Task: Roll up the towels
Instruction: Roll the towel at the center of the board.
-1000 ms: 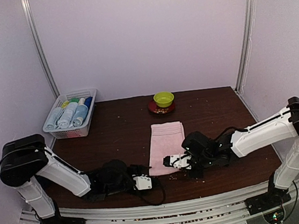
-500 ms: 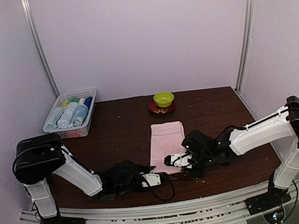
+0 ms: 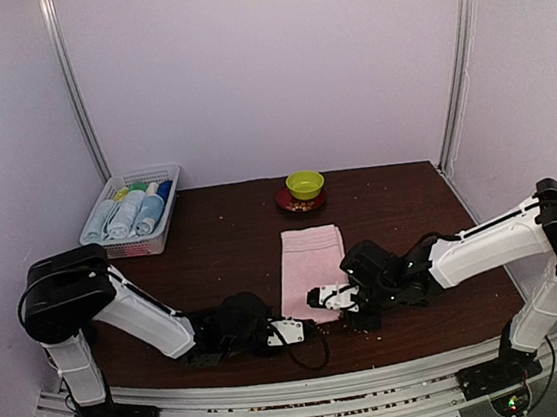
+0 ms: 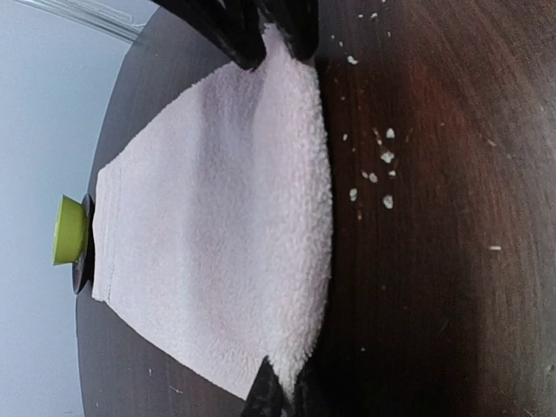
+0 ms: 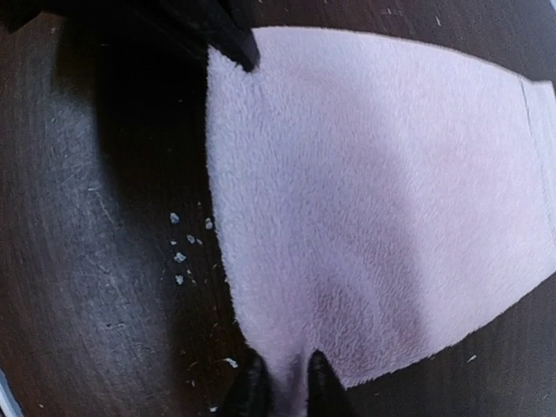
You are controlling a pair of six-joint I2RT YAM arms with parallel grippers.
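1. Dark table [image 3: 222, 245], lilac walls; the pink towel [image 3: 310, 265] lies flat, stretching away from both pincers.
2. Left pincer [image 4: 278, 395] is clamped on one near corner. Right pincer [image 5: 282, 382] is narrow, with the other corner between its fingers.
3. Step in hand: gripping the near edge. The next move likely calls for lifting it and curling it evenly forward.
4. Far beyond the left pincer, a white basket [image 3: 127, 248] holds rolled towels [image 3: 128, 213]. Beyond the right pincer sits a green bowl [image 3: 305, 182], its contents unseen.

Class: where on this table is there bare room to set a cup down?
Bare: between basket and towel; right of bowl, to the table edge. Crowded: towel's near end, at left gripper and right gripper.
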